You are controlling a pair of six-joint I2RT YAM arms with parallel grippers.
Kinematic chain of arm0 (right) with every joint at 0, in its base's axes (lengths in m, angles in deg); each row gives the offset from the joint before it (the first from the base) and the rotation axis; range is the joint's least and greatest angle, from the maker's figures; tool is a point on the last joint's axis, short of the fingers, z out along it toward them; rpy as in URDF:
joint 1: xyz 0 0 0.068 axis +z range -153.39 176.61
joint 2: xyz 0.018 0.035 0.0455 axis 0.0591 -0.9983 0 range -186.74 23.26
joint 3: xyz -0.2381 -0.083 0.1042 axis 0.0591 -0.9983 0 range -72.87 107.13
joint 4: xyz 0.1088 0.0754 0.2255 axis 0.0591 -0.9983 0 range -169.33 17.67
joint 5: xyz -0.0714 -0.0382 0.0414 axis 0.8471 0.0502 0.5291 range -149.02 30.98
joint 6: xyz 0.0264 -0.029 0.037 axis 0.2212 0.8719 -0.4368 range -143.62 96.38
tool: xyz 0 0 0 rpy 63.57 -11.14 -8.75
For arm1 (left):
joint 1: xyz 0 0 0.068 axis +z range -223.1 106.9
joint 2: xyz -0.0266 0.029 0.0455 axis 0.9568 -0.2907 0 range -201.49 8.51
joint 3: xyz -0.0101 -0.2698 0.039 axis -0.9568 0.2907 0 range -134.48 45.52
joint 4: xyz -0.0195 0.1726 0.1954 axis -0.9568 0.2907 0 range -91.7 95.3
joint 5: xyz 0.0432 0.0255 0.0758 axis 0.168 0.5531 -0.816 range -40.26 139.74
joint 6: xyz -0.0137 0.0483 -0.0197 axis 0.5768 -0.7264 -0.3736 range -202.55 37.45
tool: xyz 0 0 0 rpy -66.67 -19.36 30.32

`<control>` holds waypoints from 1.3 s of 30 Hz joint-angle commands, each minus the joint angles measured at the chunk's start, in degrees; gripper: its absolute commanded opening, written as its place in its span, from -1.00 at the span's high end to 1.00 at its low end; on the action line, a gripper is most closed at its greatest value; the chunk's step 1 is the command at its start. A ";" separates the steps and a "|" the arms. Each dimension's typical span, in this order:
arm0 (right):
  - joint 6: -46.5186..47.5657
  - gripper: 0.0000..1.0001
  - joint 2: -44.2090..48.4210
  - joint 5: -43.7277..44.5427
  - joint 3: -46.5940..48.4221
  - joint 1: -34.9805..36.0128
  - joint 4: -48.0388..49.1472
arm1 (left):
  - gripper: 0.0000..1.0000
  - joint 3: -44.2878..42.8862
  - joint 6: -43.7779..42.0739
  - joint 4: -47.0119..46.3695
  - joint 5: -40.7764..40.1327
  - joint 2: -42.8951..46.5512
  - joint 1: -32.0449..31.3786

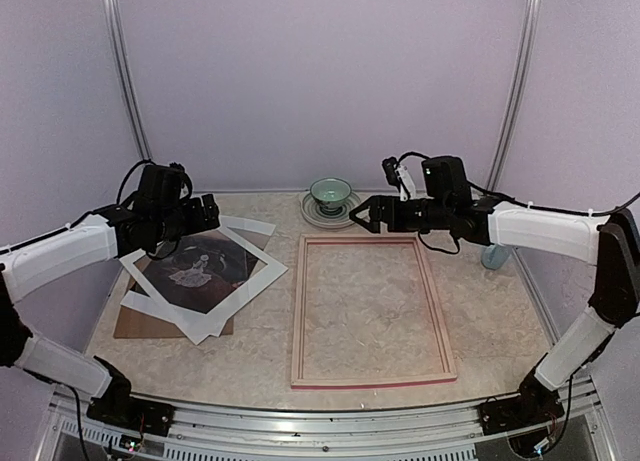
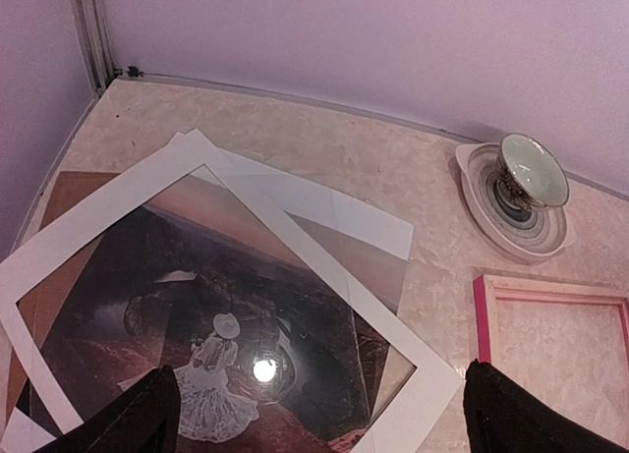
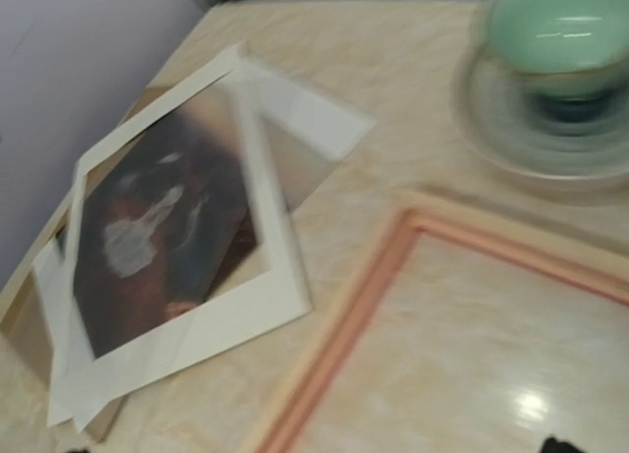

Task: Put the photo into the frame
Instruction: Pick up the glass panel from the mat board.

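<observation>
The left gripper hangs with its jaws spread wide above the far part of a stack of sheets on the left side of the table. In the left wrist view its two dark fingers stand at the bottom corners, and the photo lies below and between them, not gripped. The photo lies face up, turned at an angle, with the white mat resting askew on top of it so that the figure in the white dress shows through the mat's opening. A brown backing board lies beneath both and sticks out at the near left. The frame lies flat just to the right of this stack, apart from it, pale wood side up with pink along its edges, and the marbled table top shows through its opening. The right gripper is also wide open, holds nothing, and hovers over the frame's far part. Just beyond it a pale green bowl stands upright on a round striped plate.
</observation>
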 commanded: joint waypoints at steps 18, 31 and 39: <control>-4.30 -0.98 -38.94 -4.92 40.04 21.13 -10.09 | -0.97 14.09 21.88 0.46 -2.28 3.97 -2.97; -14.34 -0.98 -50.25 -11.07 47.89 22.31 -10.90 | -0.88 22.54 30.30 -4.45 -0.75 5.17 -2.52; -17.80 -0.96 -51.21 -13.34 47.74 22.59 -10.50 | -0.84 26.97 34.15 -7.09 -0.61 8.14 -2.53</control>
